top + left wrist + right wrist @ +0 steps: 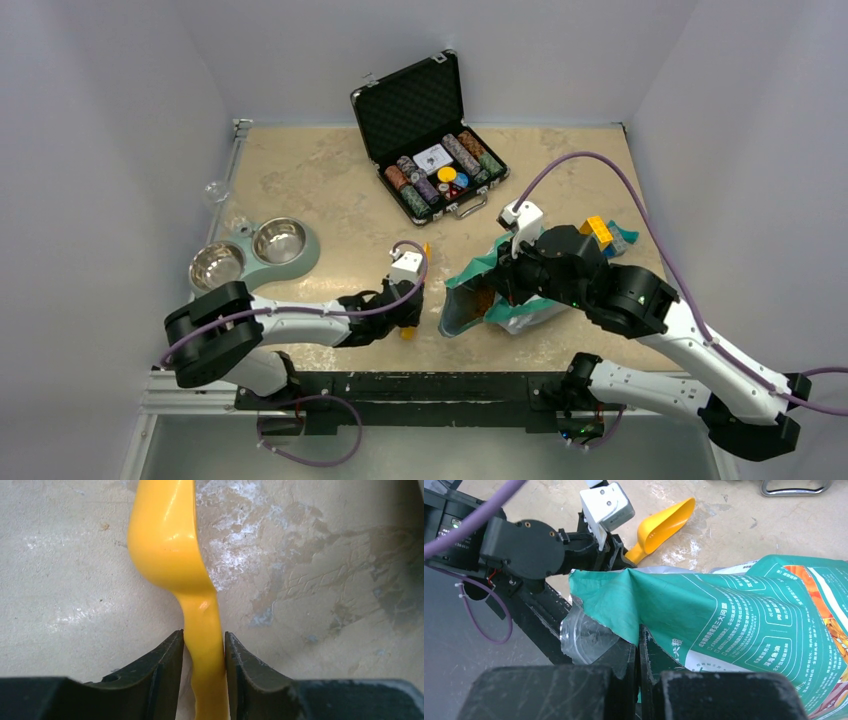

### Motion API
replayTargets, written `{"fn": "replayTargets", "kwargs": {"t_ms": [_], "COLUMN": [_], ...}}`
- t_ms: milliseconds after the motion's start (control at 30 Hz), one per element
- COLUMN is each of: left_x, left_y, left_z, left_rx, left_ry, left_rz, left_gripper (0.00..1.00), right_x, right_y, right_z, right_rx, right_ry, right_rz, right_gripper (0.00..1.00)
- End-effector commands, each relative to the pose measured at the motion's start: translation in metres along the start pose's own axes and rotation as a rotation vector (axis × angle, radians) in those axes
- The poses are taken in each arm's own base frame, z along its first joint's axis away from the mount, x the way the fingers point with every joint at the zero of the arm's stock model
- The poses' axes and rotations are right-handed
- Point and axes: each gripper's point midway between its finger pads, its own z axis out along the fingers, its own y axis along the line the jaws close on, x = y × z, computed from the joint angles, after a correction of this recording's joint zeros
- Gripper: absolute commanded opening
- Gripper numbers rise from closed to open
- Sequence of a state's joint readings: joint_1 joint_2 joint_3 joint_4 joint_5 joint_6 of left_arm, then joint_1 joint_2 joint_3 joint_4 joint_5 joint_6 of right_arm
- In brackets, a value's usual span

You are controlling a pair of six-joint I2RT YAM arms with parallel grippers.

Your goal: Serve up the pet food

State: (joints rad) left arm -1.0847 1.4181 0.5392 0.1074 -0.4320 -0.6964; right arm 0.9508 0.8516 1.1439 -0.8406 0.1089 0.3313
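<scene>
The teal-green pet food pouch [500, 305] lies on the table in front of the right arm, its open mouth facing left. It also shows in the right wrist view [744, 610]. The mouth looks brown inside, but I cannot make out single kibble pellets. My right gripper [508, 280] [639, 630] is shut on the pouch's torn top edge. My left gripper [405, 312] [204, 636] is part open around the handle of a yellow scoop [167, 540], held just above the table left of the pouch. The scoop also shows in the right wrist view [664, 527] and looks empty.
A pale green stand with two empty steel bowls [300, 262] sits at the left. An open black case of poker chips [430, 140] stands at the back. Coloured toy blocks [598, 230] lie behind the right arm. The table's front edge is just in front of the pouch.
</scene>
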Motion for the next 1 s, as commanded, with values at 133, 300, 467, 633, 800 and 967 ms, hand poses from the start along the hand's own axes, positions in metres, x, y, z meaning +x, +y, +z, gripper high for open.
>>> {"fn": "replayTargets", "kwargs": {"t_ms": [133, 300, 467, 633, 800, 967], "left_x": [0.004, 0.017, 0.041, 0.04, 0.017, -0.01], "left_y": [-0.001, -0.008, -0.001, -0.001, -0.006, -0.019], "left_z": [0.003, 0.011, 0.022, 0.011, -0.05, -0.143], "left_rx": [-0.155, -0.168, -0.183, -0.155, -0.046, 0.195], "left_ry": [-0.07, -0.089, -0.066, -0.044, 0.042, 0.167], "left_rz": [0.019, 0.018, 0.02, -0.003, -0.069, -0.258], "left_gripper": [0.42, 0.45, 0.34, 0.07, 0.0, 0.0], "right_x": [0.004, 0.009, 0.004, -0.003, -0.018, -0.033], "right_y": [-0.003, -0.002, -0.005, -0.013, -0.03, -0.041], "right_z": [0.006, 0.011, 0.009, 0.0, -0.007, -0.011], "right_rx": [0.005, -0.002, 0.021, 0.064, 0.168, 0.23], "right_ry": [-0.017, -0.004, -0.004, -0.036, -0.098, -0.166], "right_rz": [-0.007, -0.005, -0.01, 0.0, 0.005, -0.013], "right_gripper": [0.0, 0.0, 0.0, 0.0, 0.0, 0.0]}}
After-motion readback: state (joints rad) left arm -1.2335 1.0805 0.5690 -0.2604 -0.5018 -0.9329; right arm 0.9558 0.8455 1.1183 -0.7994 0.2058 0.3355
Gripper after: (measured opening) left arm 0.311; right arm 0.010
